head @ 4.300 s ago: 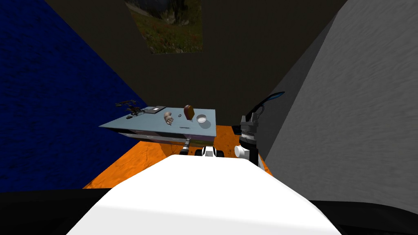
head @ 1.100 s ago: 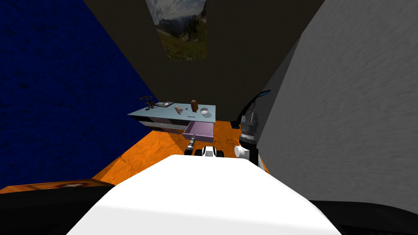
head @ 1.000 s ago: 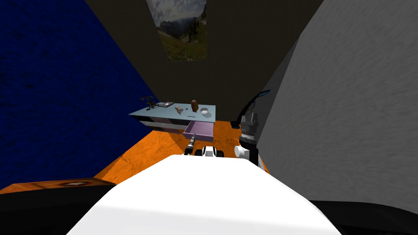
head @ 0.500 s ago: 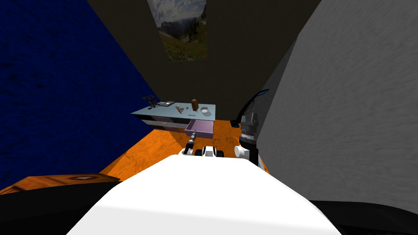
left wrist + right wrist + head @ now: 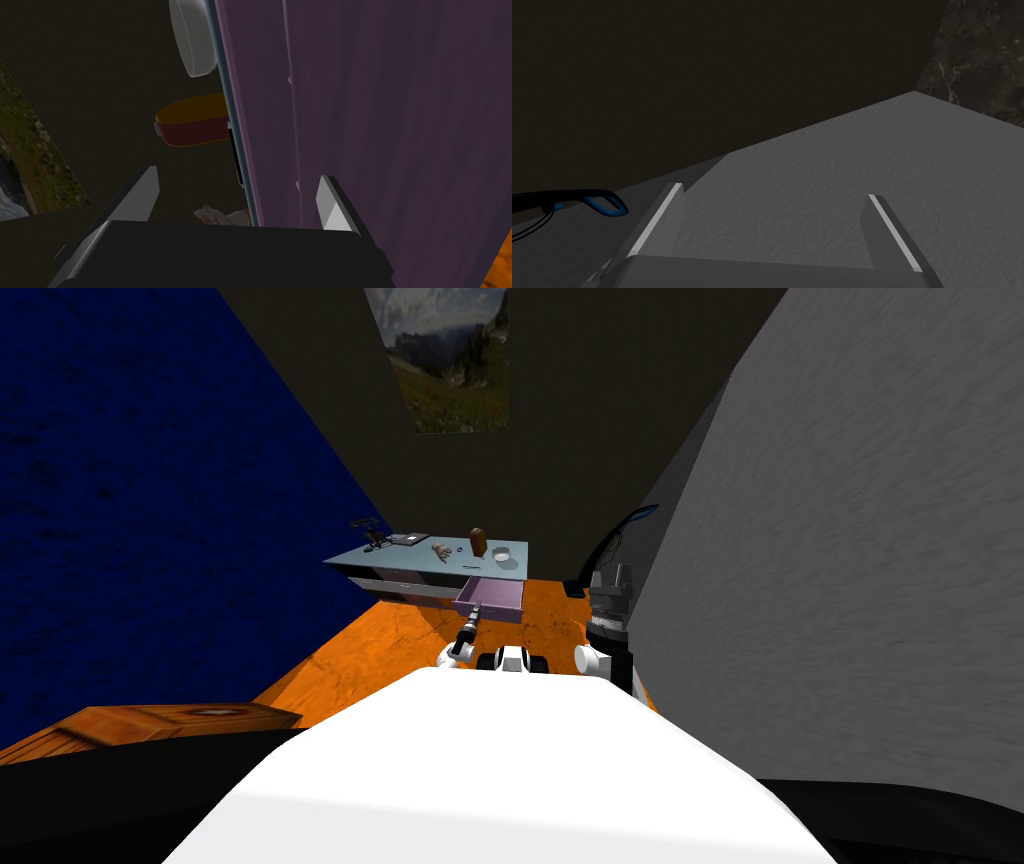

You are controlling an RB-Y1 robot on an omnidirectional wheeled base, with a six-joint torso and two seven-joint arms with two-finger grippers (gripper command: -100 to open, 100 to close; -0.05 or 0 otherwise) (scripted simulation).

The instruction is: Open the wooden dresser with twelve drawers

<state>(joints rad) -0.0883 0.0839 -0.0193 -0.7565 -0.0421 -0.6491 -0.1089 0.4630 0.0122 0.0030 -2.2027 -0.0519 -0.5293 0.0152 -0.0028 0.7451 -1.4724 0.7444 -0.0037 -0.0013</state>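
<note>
While its two blades stand wide apart, the left gripper [image 5: 237, 176] holds nothing. One blade lies in front of a flat purple panel dotted with small pale studs, and the other is out in open air; whether the first touches the panel I cannot tell. In the head view this gripper [image 5: 473, 616] reaches forward to the front edge of the one pulled-out drawer [image 5: 492, 596], a shallow purple box open to the top. The drawer juts from the dresser [image 5: 405, 560] under the end nearer the grey wall [image 5: 850, 538]. The dresser is low and long, with a smooth pale blue-grey top and a front of mixed dark and pale drawers, and it stands on a glossy orange floor [image 5: 390, 638] against a dark wall. In the left wrist view the thin edge of that top runs between the blades, and three things on it stand beyond the gripper: a round white bowl [image 5: 192, 40], a rounded brown slab [image 5: 192, 125] with a dark red side, and a pale hand-shaped figurine [image 5: 220, 216] nearest the gripper. The right gripper [image 5: 612, 578] is raised upright near the rough grey wall, well apart from the dresser. Its blades [image 5: 674, 200] are also spread wide and empty, and a thin black lamp [image 5: 587, 200] with a blue head is beside it.
</note>
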